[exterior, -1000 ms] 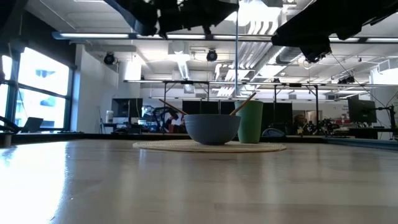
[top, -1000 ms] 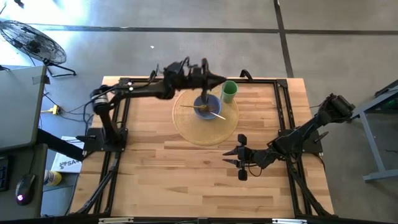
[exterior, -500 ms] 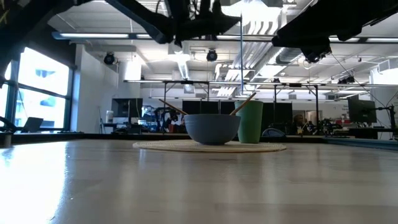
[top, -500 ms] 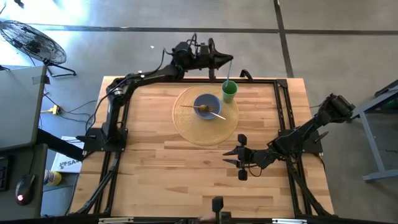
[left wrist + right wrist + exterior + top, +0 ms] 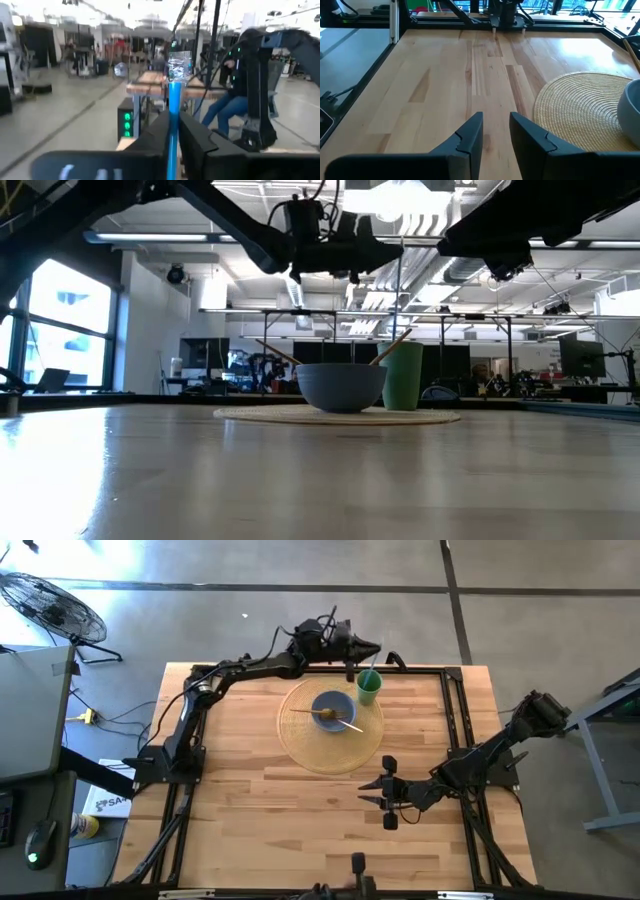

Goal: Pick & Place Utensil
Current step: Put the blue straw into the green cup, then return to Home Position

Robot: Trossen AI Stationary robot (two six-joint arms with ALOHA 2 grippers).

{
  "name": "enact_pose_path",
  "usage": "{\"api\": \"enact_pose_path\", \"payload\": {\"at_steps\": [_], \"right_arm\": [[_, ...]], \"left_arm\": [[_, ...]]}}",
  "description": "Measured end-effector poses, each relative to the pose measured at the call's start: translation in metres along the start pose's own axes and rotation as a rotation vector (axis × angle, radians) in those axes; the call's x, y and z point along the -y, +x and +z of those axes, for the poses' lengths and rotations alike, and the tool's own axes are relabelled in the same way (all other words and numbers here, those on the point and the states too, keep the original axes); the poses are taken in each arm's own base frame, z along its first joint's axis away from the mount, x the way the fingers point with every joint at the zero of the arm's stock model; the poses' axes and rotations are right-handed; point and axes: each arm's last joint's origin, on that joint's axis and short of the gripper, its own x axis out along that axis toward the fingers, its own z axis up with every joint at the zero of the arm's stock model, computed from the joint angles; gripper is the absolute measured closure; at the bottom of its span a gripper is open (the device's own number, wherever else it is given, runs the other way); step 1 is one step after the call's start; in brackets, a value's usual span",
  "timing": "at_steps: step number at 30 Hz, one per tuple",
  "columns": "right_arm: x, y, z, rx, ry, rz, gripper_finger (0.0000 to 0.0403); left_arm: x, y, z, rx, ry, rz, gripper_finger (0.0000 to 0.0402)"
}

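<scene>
My left gripper (image 5: 370, 645) is raised near the table's far edge, just beyond the green cup (image 5: 368, 687), and is shut on a thin utensil with a blue handle (image 5: 173, 102) and a clear head (image 5: 179, 65). In the low view the utensil (image 5: 400, 300) stands upright above the green cup (image 5: 403, 377). The cup stands on a round woven mat (image 5: 300, 740) beside a blue bowl (image 5: 333, 710), across which wooden sticks lie. My right gripper (image 5: 385, 790) waits open over the near right of the table. My left gripper pinches the utensil's blue handle (image 5: 173, 125) between its two fingers, which lie level, point toward the table's right and cross the handle. The utensil stands upright, head up, lifted clear of the table. Its lower end (image 5: 400, 340) reaches the cup's rim; whether it is inside, I cannot tell.
A black frame (image 5: 455, 710) runs around the table's edges. Bare wood (image 5: 260, 820) spreads across the table's near half. In the right wrist view the woven mat (image 5: 580, 110) lies ahead of the right gripper (image 5: 495, 127). A fan (image 5: 45, 605) stands on the floor off the far left corner.
My left gripper, still shut on the utensil, has moved from above the bowl toward the far edge, then to the right and down toward the green cup. The upright utensil has travelled with it and now stands over the cup.
</scene>
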Motion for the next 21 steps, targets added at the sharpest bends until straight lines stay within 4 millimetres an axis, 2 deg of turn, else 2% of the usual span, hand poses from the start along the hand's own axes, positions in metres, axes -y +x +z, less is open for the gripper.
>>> {"api": "enact_pose_path", "payload": {"at_steps": [5,10,14,21], "right_arm": [[0.000,0.000,0.000,0.000,0.000,0.000,0.0313],[0.000,0.000,0.000,-0.001,-0.001,-0.001,0.0313],[0.000,0.000,0.000,-0.002,-0.002,-0.002,0.0313],[0.001,0.000,0.000,0.005,0.000,-0.024,0.0313]], "left_arm": [[-0.003,-0.003,-0.007,-0.107,-0.078,0.017,0.0301],[-0.004,-0.015,0.009,-0.208,-0.098,0.065,0.0244],[-0.001,-0.029,0.034,-0.283,-0.085,0.082,0.0230],[0.018,-0.058,0.077,-0.404,-0.031,0.111,0.0229]]}}
